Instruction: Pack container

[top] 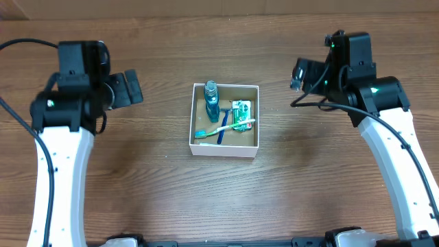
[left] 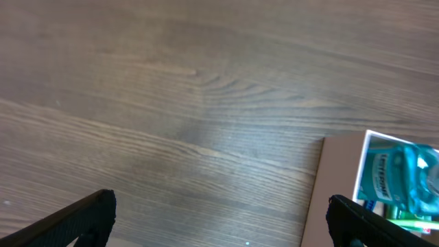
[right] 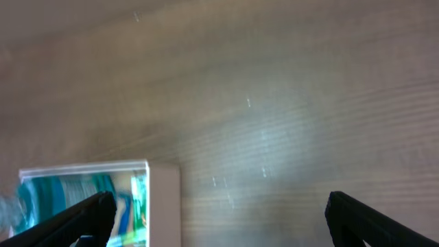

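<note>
Container [top: 225, 151] centered between left end effector [top: 137, 88], right end effector [top: 298, 74], well apart.

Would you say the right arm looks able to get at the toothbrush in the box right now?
Probably yes: the toothbrush lies on top in the lidless box, the right gripper is open and empty beside it, and nothing visible stands between them.

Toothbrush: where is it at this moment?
Overhead view: the toothbrush lies inside the container at table centre, slanting across the half nearer the robot, next to the blue bottle and the green packet.
</note>
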